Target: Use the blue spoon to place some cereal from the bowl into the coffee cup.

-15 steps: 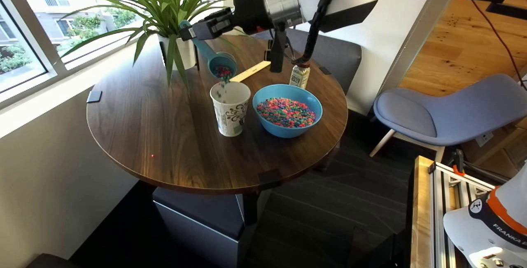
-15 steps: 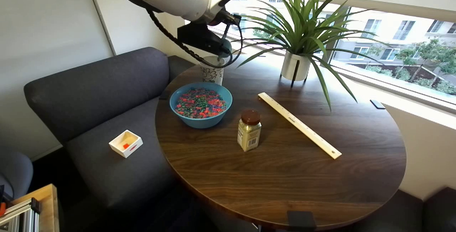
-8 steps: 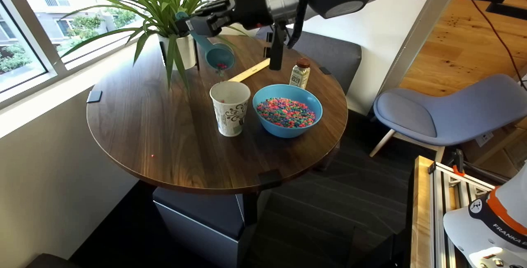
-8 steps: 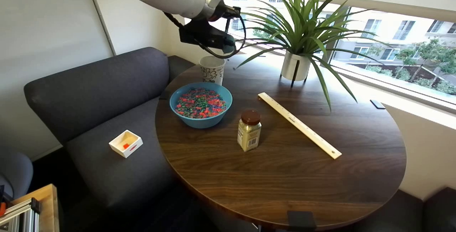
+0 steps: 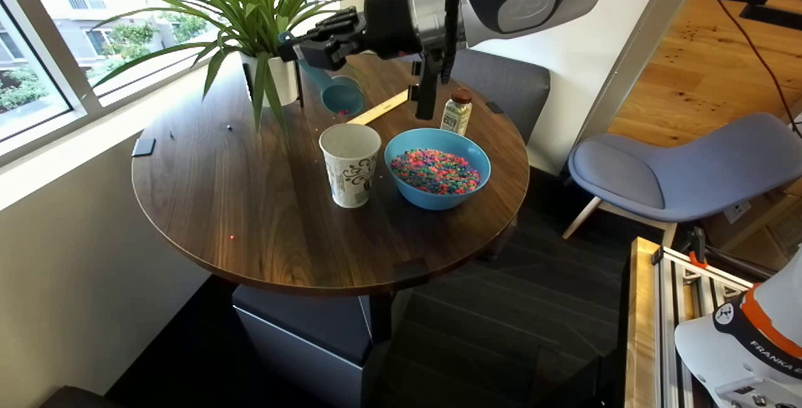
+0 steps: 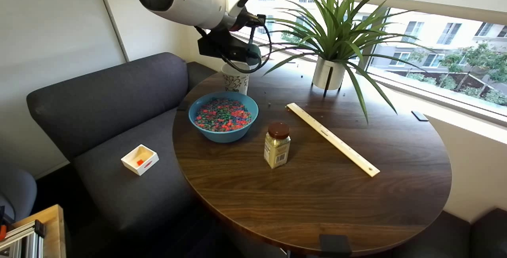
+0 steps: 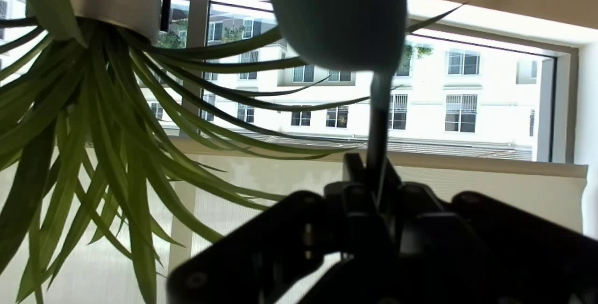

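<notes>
My gripper (image 5: 288, 51) is shut on the handle of the blue spoon (image 5: 343, 96). The spoon is tilted with its scoop low, above the far rim of the coffee cup (image 5: 352, 173); a few reddish pieces show at its lip. In the wrist view the fingertips (image 7: 373, 168) close on the handle, and the scoop's underside (image 7: 341, 19) shows. The cup stands upright; its contents are hidden. The blue bowl (image 5: 432, 202) stands beside the cup with a heap of cereal (image 5: 435, 172). The bowl (image 6: 223, 136) and the cup (image 6: 235, 81) also show in an exterior view.
Loose dark pieces (image 5: 229, 127) lie on the table. A spice bottle (image 6: 277, 147) and a wooden ruler (image 6: 334, 141) are near the bowl. A potted plant (image 6: 328, 75) stands by the window, its leaves behind my gripper. A white box (image 6: 140, 159) sits on the sofa.
The spoon has tipped and its scoop has gone from holding cereal to nearly empty. Pieces fell toward the cup, and some now lie scattered on the table. The gripper rose slightly, then lowered.
</notes>
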Robot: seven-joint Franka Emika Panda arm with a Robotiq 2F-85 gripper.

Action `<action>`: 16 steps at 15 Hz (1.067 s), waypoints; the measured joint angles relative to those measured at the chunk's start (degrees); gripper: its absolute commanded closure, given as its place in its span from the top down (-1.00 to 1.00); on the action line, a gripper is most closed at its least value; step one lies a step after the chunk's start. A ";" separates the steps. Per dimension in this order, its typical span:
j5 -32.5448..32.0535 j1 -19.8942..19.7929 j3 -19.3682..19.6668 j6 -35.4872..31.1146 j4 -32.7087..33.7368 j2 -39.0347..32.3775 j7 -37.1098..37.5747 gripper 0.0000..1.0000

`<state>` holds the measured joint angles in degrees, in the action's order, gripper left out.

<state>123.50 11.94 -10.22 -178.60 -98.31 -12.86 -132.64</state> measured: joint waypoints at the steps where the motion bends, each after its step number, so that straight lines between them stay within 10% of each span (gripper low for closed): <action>1: 1.37 -0.01 0.09 -0.02 -0.16 0.01 0.21 -0.96; 16: -5.67 -10.43 4.59 12.63 -15.91 8.60 49.59 -0.96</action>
<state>117.82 1.51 -5.63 -165.97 -114.22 -4.26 -83.05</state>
